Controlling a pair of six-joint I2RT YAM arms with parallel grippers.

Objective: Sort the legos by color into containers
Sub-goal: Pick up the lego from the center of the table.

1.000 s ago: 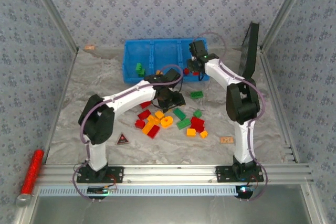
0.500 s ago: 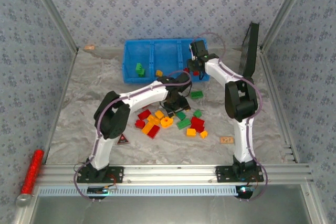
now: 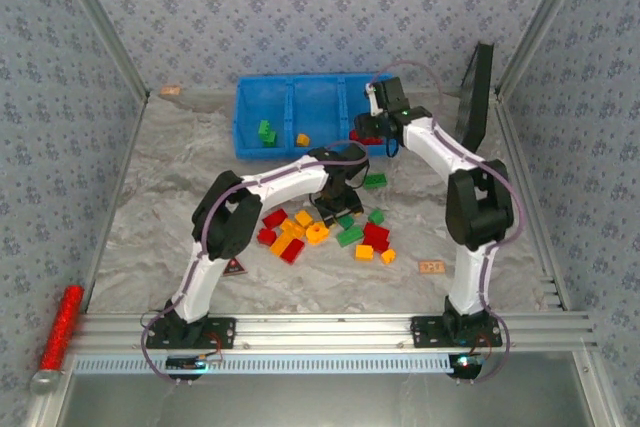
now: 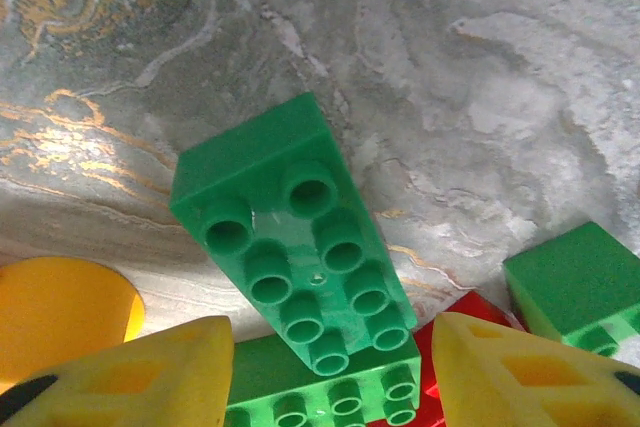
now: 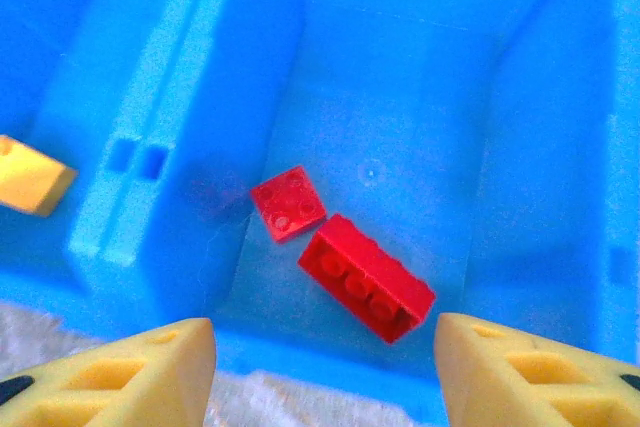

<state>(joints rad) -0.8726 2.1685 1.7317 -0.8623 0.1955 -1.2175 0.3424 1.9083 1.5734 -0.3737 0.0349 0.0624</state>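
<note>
Left gripper [image 4: 325, 382] spread wide and empty, fingertips flanking a long green brick [image 4: 295, 252] lying studs-up on the table, nearer than the blue bin [image 3: 315, 107]. Right gripper [image 5: 325, 372] gapes wide, empty, over the bin's right compartment, two red bricks [image 5: 365, 277] inside.

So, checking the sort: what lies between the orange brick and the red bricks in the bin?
A blue divider wall, in the right wrist view: orange brick left of it, red bricks right.

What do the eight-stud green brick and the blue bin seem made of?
Green brick: probably hard plastic, glossy; highlights shine on its moulded studs. Blue bin: likely moulded plastic too, smooth with a soft sheen and rounded divider walls.
</note>
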